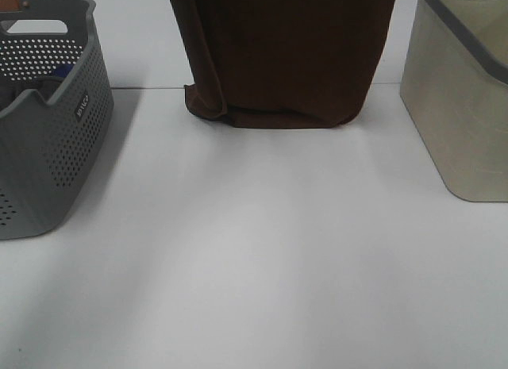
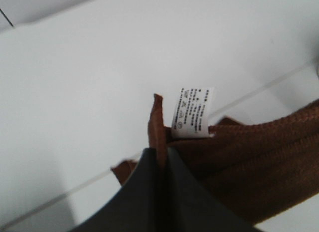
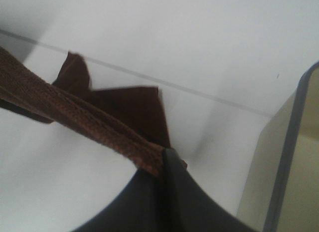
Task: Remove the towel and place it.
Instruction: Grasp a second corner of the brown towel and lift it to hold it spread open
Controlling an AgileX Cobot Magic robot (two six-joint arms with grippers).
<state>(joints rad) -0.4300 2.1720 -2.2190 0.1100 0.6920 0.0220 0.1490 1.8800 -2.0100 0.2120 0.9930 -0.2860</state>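
Between the grey basket (image 1: 48, 123) and the beige basket (image 1: 460, 107), the left gripper (image 2: 162, 159) and the right gripper (image 3: 163, 164) are pinching the hanging towel (image 1: 286, 59) by its top corners, its lower fold touching the table (image 1: 254, 258), so laying it flat is probably calling for an even, joint lowering.

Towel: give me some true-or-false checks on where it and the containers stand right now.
1. The left gripper and right gripper are both shut on the hem of the towel. True.
2. In the high view, the grey basket stands left of the towel and the beige bin right of it. True.
3. The towel lies inside the grey basket. False: it hangs between the two containers, held up by the grippers.
4. Its lower end hangs free in the air. False: it rests folded on the table.
5. The white tag sits close beside the left gripper. True.
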